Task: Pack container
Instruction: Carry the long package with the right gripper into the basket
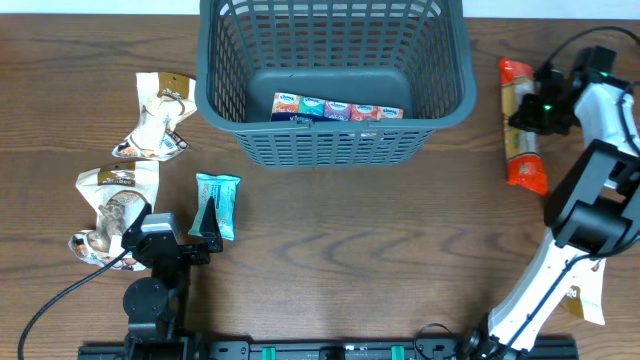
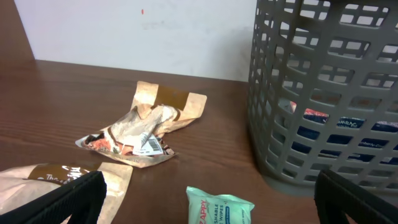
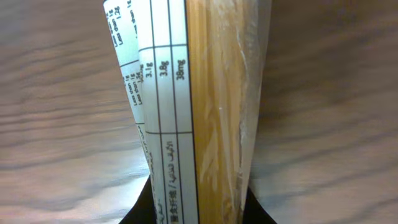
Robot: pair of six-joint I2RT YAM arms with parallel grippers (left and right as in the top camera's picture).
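Observation:
The container (image 1: 335, 125), a dark grey lattice basket, stands at the table's back centre and holds a row of tissue packs (image 1: 338, 108). It also fills the right of the left wrist view (image 2: 323, 93). My left gripper (image 1: 207, 232) is open, just short of a teal wipes pack (image 1: 217, 195) on the table. In the left wrist view the pack (image 2: 219, 208) lies between the spread fingers (image 2: 208, 185). My right gripper (image 1: 532, 112) is shut on a spaghetti pack (image 1: 522, 160) lying right of the container. The pack (image 3: 205, 93) runs up from between the fingers (image 3: 199, 211).
Two crumpled brown-and-white snack bags lie at the left, one farther back (image 1: 160, 115) (image 2: 146, 127) and one nearer (image 1: 115, 200) (image 2: 37, 180). A pale packet (image 1: 590, 300) lies by the right arm's base. A black cable runs along the front left.

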